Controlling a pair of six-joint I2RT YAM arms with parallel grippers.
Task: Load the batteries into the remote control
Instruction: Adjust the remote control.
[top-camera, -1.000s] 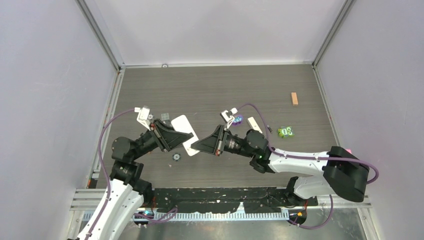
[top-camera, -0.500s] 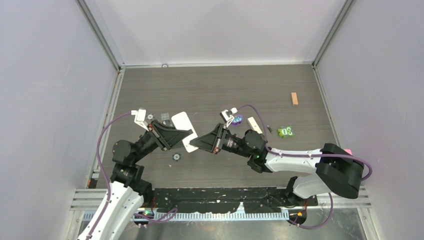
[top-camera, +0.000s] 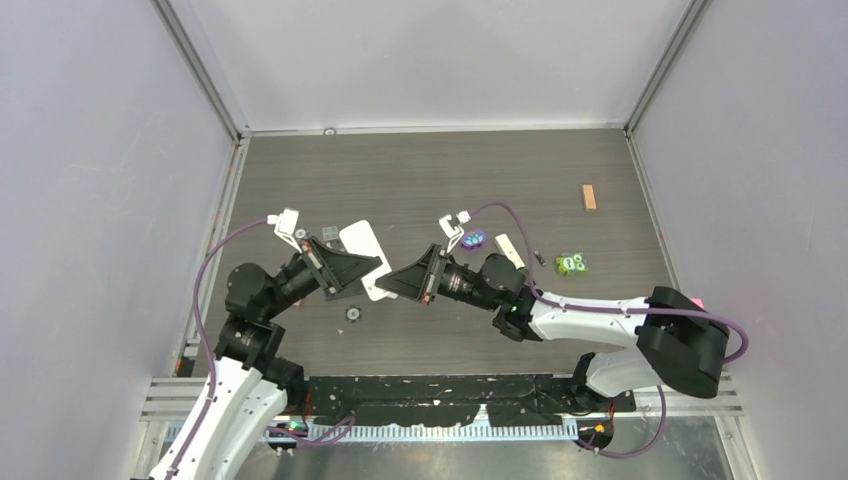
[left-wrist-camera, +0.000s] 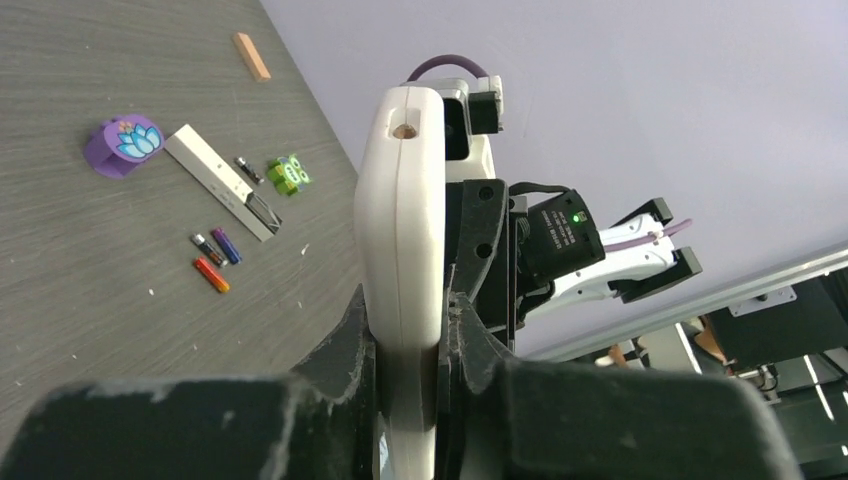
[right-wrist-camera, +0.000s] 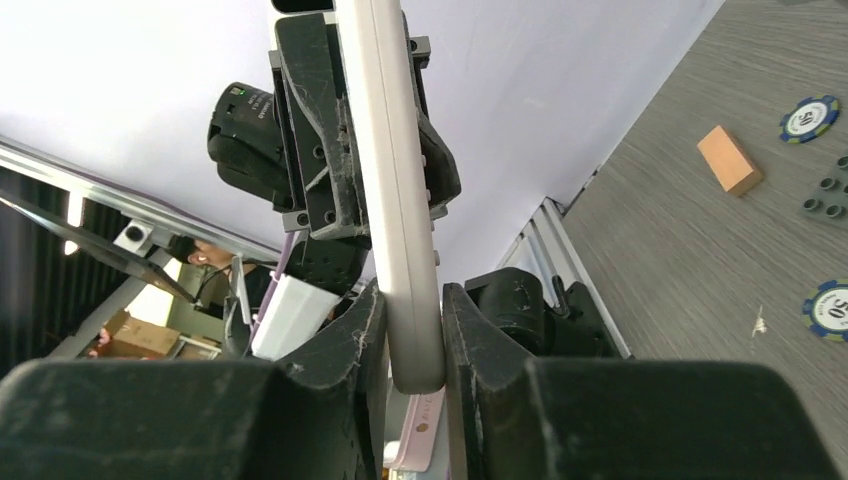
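Note:
A wide white remote (top-camera: 362, 243) hangs edge-on above the table, and both grippers grip it. My left gripper (left-wrist-camera: 408, 320) is shut on the middle of the wide white remote (left-wrist-camera: 400, 220). Shut on one end of the remote (right-wrist-camera: 395, 200) is my right gripper (right-wrist-camera: 413, 330). The remote control (left-wrist-camera: 215, 180), a narrow white bar with a black end, lies on the table apart from both grippers. Just in front of it lie the batteries: one orange (left-wrist-camera: 210, 275), one purple (left-wrist-camera: 226, 245), one dark (left-wrist-camera: 205, 248).
A purple lotus piece (left-wrist-camera: 123, 146), a green toy (left-wrist-camera: 288, 174) and an orange block (left-wrist-camera: 252, 56) lie around the remote control. On the left arm's side sit poker chips (right-wrist-camera: 810, 117), another orange block (right-wrist-camera: 730, 160) and small black pieces (right-wrist-camera: 830, 195). A chip (top-camera: 352, 313) lies under the grippers.
My left gripper has closed down firmly on the wide white remote. Both grippers and the remote have shifted slightly to the left and away from the bases.

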